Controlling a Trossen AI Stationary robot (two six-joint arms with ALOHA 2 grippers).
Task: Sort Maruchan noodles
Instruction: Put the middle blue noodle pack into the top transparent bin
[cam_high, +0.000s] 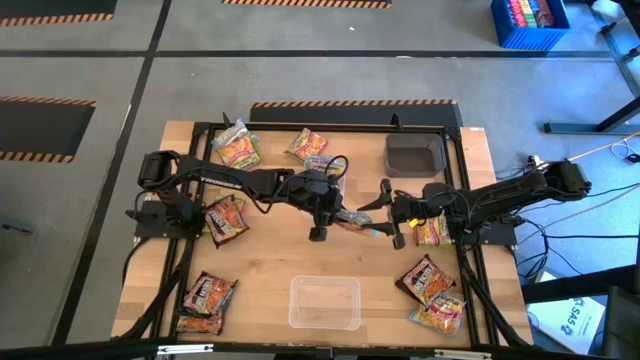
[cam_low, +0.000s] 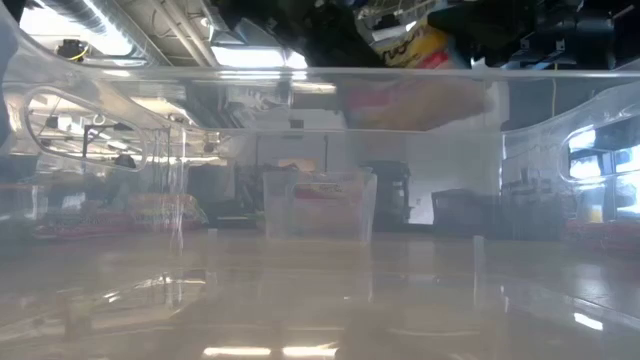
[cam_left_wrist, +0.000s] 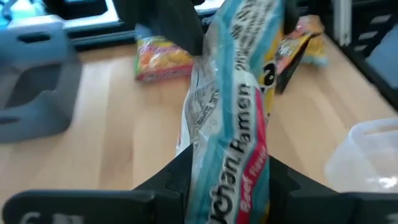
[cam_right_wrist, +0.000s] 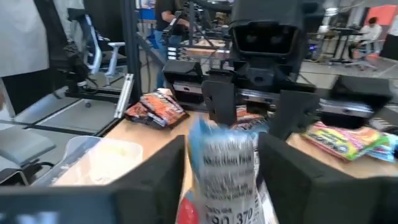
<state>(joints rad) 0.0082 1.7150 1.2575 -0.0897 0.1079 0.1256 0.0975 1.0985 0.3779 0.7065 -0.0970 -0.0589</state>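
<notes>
A pale blue and white Maruchan noodles packet (cam_high: 358, 220) hangs in the air over the table's middle, between my two grippers. My left gripper (cam_high: 338, 216) reaches in from the table's left and is shut on the packet's left end (cam_left_wrist: 230, 124). My right gripper (cam_high: 389, 213) comes level from the table's right and is open. Its fingers (cam_right_wrist: 163, 180) stand on either side of the packet's right end (cam_right_wrist: 224, 163), and I cannot tell whether they touch it. Other noodle packets lie flat on the table. My left gripper has the packet's left end (cam_left_wrist: 214, 183) between its two fingers, which meet it at its two sides. The fingers come from the table's left, slanting a little downward, and lie along the packet. The packet is lifted clear of the table and stretches away toward my right gripper.
Loose packets lie at the far left (cam_high: 237, 148), far middle (cam_high: 307, 145), left (cam_high: 225, 218), near left (cam_high: 208, 295) and near right (cam_high: 428, 277). A clear tub (cam_high: 325, 302) stands at the near middle. A dark grey tray (cam_high: 415, 155) is at the far right.
</notes>
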